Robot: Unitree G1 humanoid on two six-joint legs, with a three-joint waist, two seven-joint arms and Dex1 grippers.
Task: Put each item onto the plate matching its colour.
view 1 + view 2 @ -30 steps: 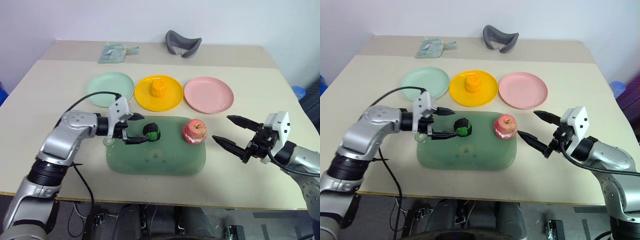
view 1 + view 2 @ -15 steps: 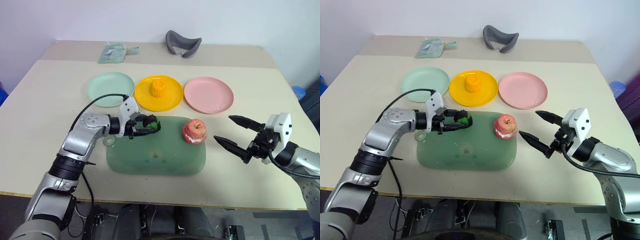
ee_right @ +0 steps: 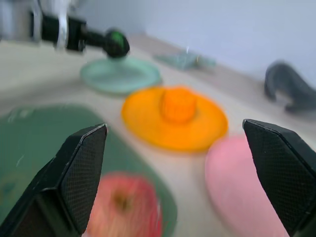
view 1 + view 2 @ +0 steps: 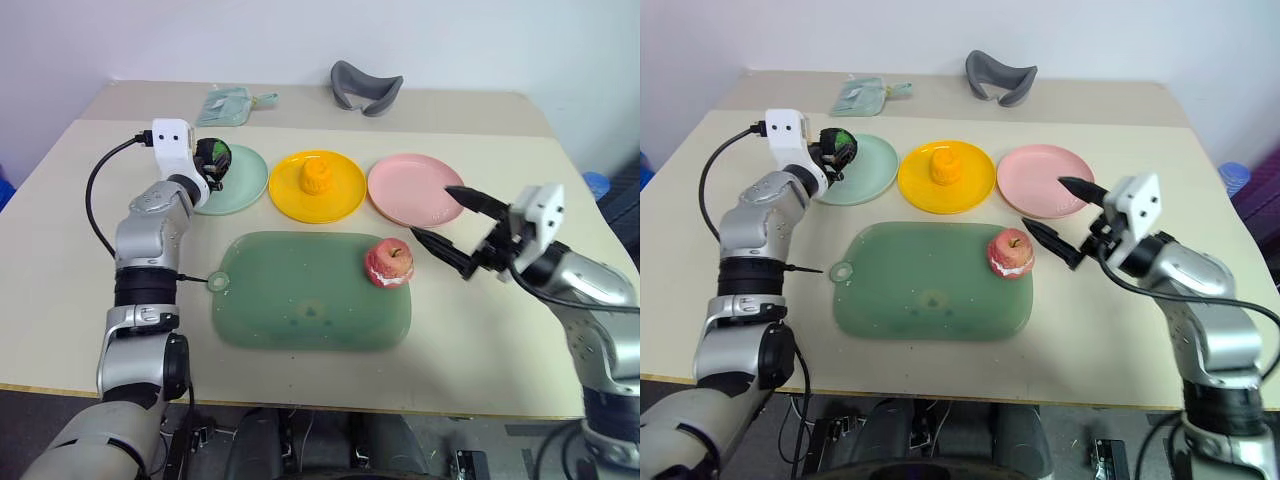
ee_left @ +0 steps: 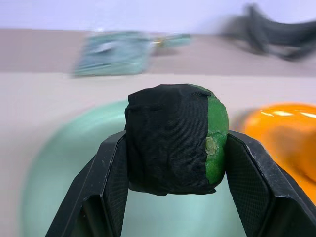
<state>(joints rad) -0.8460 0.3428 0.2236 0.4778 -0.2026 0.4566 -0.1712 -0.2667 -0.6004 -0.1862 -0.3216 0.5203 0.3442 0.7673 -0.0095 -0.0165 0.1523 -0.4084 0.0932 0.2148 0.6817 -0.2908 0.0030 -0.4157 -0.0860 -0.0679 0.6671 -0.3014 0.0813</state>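
Left gripper (image 5: 173, 148), jaws clenching the dark green-and-black lump (image 5: 175, 138), cloth-textured, is hovering over the smooth round mint green plate (image 4: 240, 180) at upper left. Right gripper (image 4: 450, 225), jaws released, is hanging beside the glossy red-pink apple (image 4: 389, 264) resting on the translucent mat (image 4: 300, 310), mid-counter.

Three plates (image 4: 418, 189), three toy foods (image 4: 389, 263), one green mat (image 4: 300, 300), one grey object (image 4: 366, 87), one pouch (image 4: 228, 105)
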